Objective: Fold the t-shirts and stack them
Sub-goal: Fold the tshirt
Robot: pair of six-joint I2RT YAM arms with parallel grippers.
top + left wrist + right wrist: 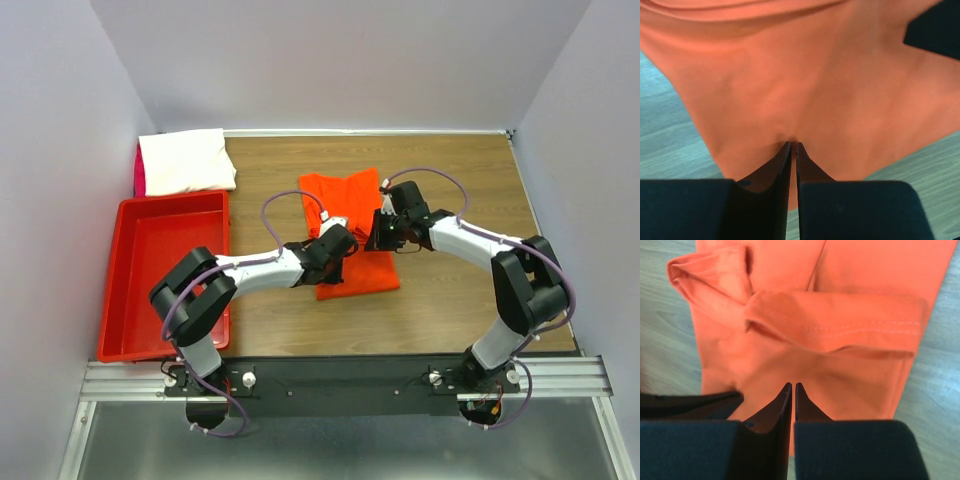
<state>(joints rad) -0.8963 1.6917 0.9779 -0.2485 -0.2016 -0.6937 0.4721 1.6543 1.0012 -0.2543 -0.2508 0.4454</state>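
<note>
Quickly, from the left: red bin sits at the left edge of the table, nothing visible inside it. Just behind it, in the back-left corner, the white t-shirt lies as a flat folded rectangle on top of a pink t-shirt, of which only a sliver shows at the left edge, so its fold can't be judged. That looks like the stack, two items in. Mid-table is the orange-red t-shirt, well apart from the stack and lying as a narrowed, longish panel under both arms. The right wrist view shows its sleeve hems turned in over the body, so the side folds look done, but the panel is not yet folded across its length. Left gripper has its fingers pressed nearly together with the cloth puckered right at the tips, so it reads as a pinch on the orange-red fabric near its left edge. Right gripper also has its fingers pressed together, tips down on the cloth below the folded sleeve; can't tell if any fabric is caught between them. Judged remaining: finish the cross fold on the orange-red one, then carry it over onto the white one.
</note>
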